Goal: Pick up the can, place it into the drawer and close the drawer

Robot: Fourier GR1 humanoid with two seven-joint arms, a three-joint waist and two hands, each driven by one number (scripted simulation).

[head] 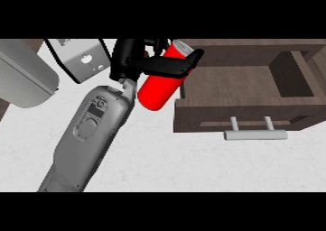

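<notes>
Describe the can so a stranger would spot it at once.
Start at the open brown drawer on the right. Just off its left wall, a black hand curls around the can, tilted above the white counter. It is the only bright red thing.

Grey forearm (pixel 88 135): a long, smooth, rounded shell with an oval raised panel and a small dark rectangular inset on its upper face, narrowing toward 1 o'clock into a slim pale wrist link. Black hand (pixel 148 63): glossy, blocky palm with thick rounded fingers.
</notes>
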